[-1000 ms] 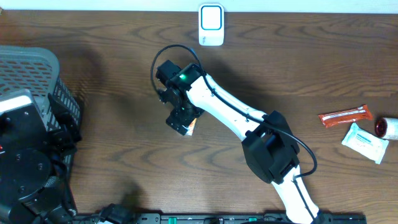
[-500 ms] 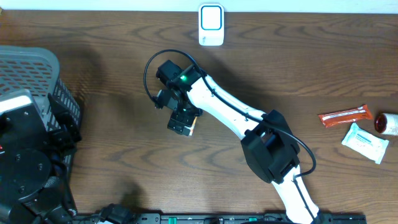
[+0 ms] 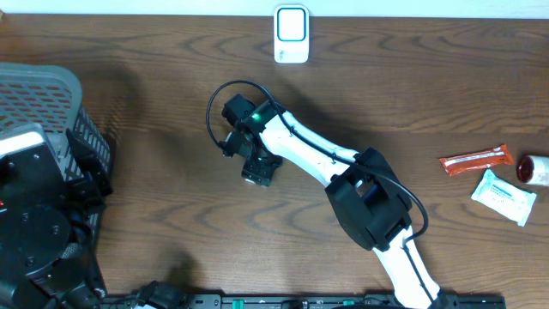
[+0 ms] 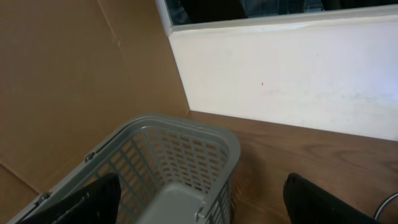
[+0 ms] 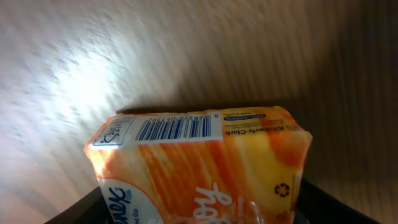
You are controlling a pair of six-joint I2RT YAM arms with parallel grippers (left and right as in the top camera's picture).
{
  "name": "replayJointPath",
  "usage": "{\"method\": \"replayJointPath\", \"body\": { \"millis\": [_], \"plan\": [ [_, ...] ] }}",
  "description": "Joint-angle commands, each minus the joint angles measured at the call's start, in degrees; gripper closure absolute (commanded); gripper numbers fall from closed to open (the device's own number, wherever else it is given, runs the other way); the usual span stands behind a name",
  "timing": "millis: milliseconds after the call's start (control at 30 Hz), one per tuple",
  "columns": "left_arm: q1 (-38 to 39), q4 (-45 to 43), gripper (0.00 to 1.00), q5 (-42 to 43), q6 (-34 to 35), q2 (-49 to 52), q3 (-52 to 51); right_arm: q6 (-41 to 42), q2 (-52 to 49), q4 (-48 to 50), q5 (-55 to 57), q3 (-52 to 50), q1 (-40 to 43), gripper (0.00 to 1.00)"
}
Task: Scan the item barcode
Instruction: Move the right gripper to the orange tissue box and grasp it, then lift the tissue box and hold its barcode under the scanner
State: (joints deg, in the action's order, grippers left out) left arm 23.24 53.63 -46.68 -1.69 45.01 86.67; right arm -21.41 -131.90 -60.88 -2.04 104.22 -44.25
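The right end effector (image 3: 258, 168) hangs low over the middle of the brown wood-grain counter (image 3: 154, 189), its white arm reaching in from the lower right. In the right wrist view, an orange and white soft plastic tissue pack (image 5: 199, 162) fills the gap between the two dark fingers (image 5: 314, 200). One finger stands at each lower corner of the pack, right at its edges. Whether they press on it or only flank it cannot be told. The pack's black barcode (image 5: 172, 128) sits on a white strip along its upper edge, turned toward the wrist camera. From overhead the pack is hidden under the end effector.

A small white upright scanner with a pale blue face (image 3: 292, 34) stands at the far edge of the counter, well apart from the right end effector.

The left end effector (image 4: 202, 186) is wide apart with nothing between its fingers, and it hovers above a grey plastic mesh basket (image 4: 205, 132) at the counter's left end.

At the far right lie a red-orange bar wrapper (image 3: 476, 160) and a white and teal flat pouch (image 3: 503, 196). A red and white round object (image 3: 536, 174) sits at the frame edge.
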Motion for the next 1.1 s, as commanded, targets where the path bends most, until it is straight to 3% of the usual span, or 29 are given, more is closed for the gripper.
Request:
{"method": "replayJointPath", "body": {
  "millis": [0,33,267,400,433,533,633,767,900,1067],
  "plan": [
    [-0.2,-0.04,0.16,-0.52,0.09,0.11,-0.22,4.7,-0.81,-2.43,11.06,-0.04,0.7,0.28],
    [-0.2,-0.04,0.16,-0.5,0.09,0.11,-0.22,5.4,-0.61,-3.63,11.52,0.42,0.68,0.02],
    [-0.2,-0.04,0.16,-0.5,0.09,0.11,-0.22,15.67,1.4,-8.98,11.43,9.66,-1.57,0.01],
    [-0.2,-0.04,0.16,-0.52,0.09,0.11,-0.22,20.76,1.7,-3.61,7.28,11.85,-2.32,0.03],
    [-0.2,-0.04,0.16,-0.52,0.07,0.11,-0.22,20.76,1.49,-1.57,5.84,11.23,-2.29,0.13],
    [-0.2,-0.04,0.16,-0.52,0.09,0.11,-0.22,23.19,0.63,4.46,3.02,7.54,-2.21,0.55],
    [-0.2,-0.04,0.16,-0.52,0.09,0.11,-0.22,26.56,-0.28,8.46,3.08,3.45,-2.19,0.78],
    [-0.2,-0.04,0.16,-0.52,0.09,0.11,-0.22,28.3,-0.46,10.36,2.82,-0.33,-2.19,0.9],
    [-0.2,-0.04,0.16,-0.52,0.09,0.11,-0.22,28.65,-0.46,6.34,1.29,-1.03,-2.21,0.99],
    [-0.2,-0.04,0.16,-0.5,0.09,0.11,-0.22,27.58,-0.44,-5.27,1.95,-1.07,-2.23,0.99]
  ]
}}
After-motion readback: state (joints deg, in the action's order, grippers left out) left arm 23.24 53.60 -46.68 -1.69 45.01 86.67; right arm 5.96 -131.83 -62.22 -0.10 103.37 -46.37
